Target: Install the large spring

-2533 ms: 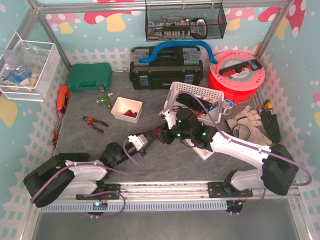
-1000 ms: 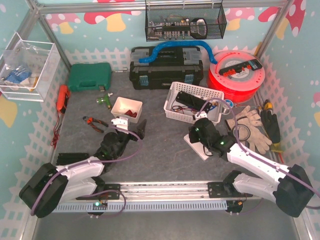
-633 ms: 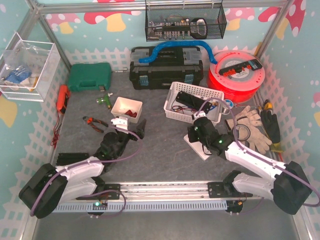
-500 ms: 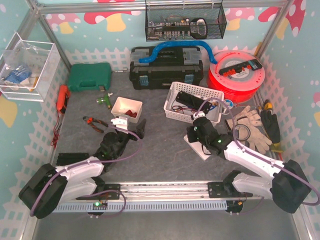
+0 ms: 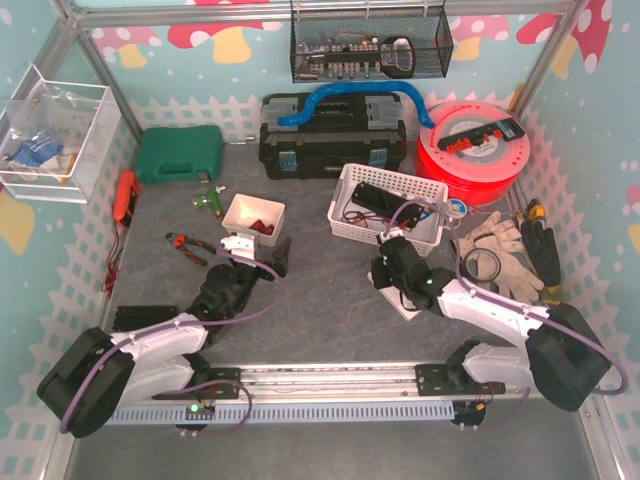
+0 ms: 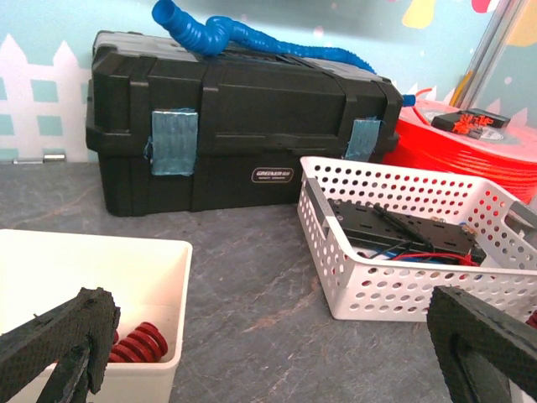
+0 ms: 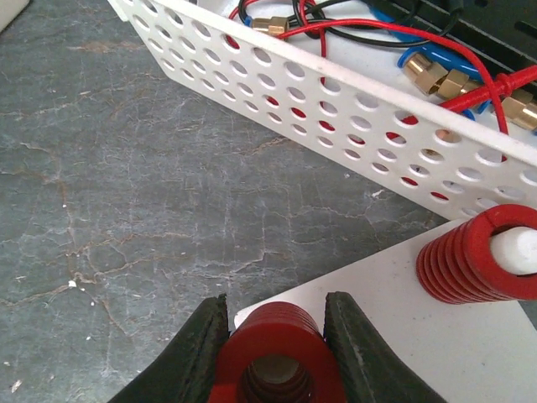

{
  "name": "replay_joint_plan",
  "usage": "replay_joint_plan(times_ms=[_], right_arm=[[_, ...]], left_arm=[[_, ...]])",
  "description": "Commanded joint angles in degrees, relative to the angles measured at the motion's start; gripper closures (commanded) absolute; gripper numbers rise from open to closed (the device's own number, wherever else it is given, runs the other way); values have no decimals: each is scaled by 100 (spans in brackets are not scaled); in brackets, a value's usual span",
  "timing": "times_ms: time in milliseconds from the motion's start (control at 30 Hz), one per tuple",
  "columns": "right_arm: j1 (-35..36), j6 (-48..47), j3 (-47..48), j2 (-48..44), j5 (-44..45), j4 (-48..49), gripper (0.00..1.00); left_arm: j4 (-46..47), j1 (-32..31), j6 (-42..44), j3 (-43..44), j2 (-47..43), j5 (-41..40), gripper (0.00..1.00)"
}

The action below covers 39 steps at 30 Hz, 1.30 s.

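Observation:
My right gripper is shut on a large red spring, held with its hollow end toward the camera over the far-left corner of a white plate. On that plate another red spring sits on a white peg. From above, the right gripper hangs over the plate, just in front of the white perforated basket. My left gripper is open and holds nothing; its black fingers frame a white bin that holds red springs.
The basket holds black parts and wires. A black toolbox with a blue hose stands at the back, with a green case to its left and a red spool to its right. Gloves lie right, pliers left.
Both grippers met mid-table at first, then drew apart. Over the last second the right gripper has crept left over the plate's corner with the spring; the left arm has stayed still.

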Motion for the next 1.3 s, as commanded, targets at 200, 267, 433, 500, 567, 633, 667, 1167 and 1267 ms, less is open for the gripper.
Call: replay_joint_plan(times_ms=[200, 267, 433, 500, 567, 633, 667, 1167, 1267], right_arm=[[-59, -31, -47, 583, -12, 589, 68], [-59, -32, -14, 566, -57, 578, 63], [-59, -101, 212, 240, -135, 352, 46], [-59, -203, 366, 18, -109, 157, 40], [-59, -360, 487, -323, -66, 42, 34], [-59, -522, 539, -675, 37, 10, 30], [-59, -605, 549, -849, 95, 17, 27], [-50, -864, -641, -1665, -609, 1949, 1], [-50, -887, -997, -1479, -789, 2761, 1]], left_arm=[[-52, 32, 14, 71, -67, -102, 1], [-53, 26, 23, 83, -59, -94, 1], [-115, 27, 23, 131, -32, -189, 1], [-179, 32, -17, 147, -61, -305, 1], [-382, 31, -96, 206, -127, -485, 1], [-483, 36, -56, 248, -146, -656, 1], [-554, 56, -84, 277, -131, -802, 1], [-5080, 1429, -3637, 3304, 1135, -1139, 1], [-5112, 1457, -3918, 3559, 1373, -1110, 5]])
